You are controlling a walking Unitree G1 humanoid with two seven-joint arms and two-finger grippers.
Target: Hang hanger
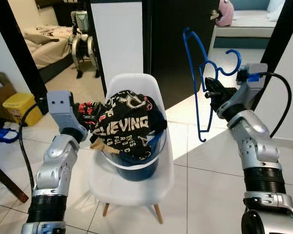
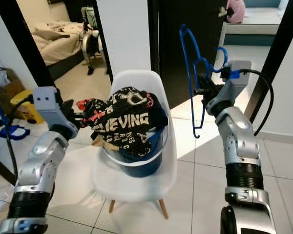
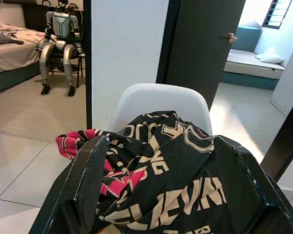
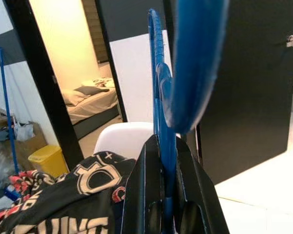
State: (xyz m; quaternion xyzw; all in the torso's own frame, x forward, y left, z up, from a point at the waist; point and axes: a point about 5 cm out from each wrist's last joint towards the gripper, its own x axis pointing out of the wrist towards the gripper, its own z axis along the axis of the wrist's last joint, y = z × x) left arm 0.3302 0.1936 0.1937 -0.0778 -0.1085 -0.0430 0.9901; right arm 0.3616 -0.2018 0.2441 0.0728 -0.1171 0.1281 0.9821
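The right gripper [image 1: 212,90] clamps the blue plastic hanger [image 1: 198,83] aloft beside the white chair [image 1: 132,180], while the left gripper [image 3: 161,195], fingers spread, straddles the black printed garment [image 1: 129,126], so threading it on seems next.

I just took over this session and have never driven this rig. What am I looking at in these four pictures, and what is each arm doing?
You are seeing through a walking robot with two silver arms, each ending in two black fingers. The two wide pictures come from its head, looking down and forward; the other two come from cameras on its wrists, looking along the fingers.

In front stands a white chair with a blue bucket on its seat. A black printed garment is heaped in the bucket.

The right gripper is shut on a blue hanger, held up in the air beside the chair. The left gripper is at the garment's near edge, fingers spread on either side of the cloth in its wrist view.

Behind, another robot sits in a bedroom.
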